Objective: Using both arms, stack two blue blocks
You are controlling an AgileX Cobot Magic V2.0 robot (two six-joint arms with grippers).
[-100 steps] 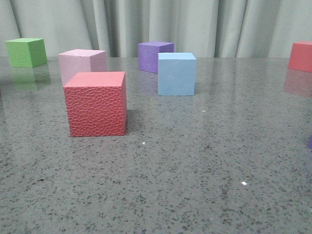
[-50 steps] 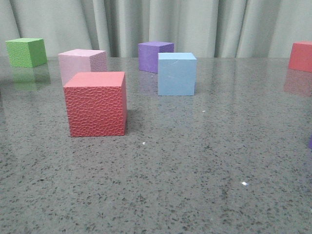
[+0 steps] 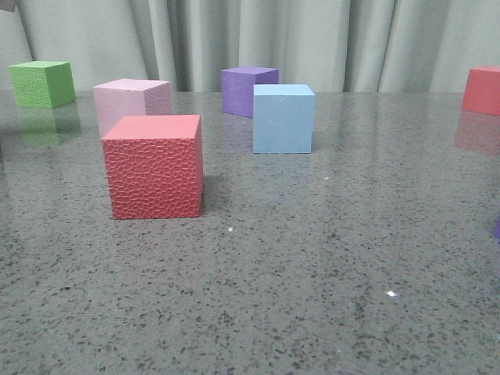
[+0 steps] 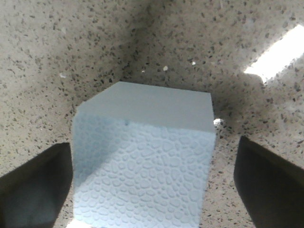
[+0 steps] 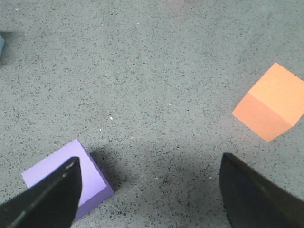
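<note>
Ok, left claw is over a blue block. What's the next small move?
Probably lower the left claw and close: the pale blue block sits centred between its open fingers, neither touching. The right claw is open over bare table.

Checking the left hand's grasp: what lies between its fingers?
In the left wrist view, a pale blue block sits between the open left hand's fingers, gaps on both sides.
</note>
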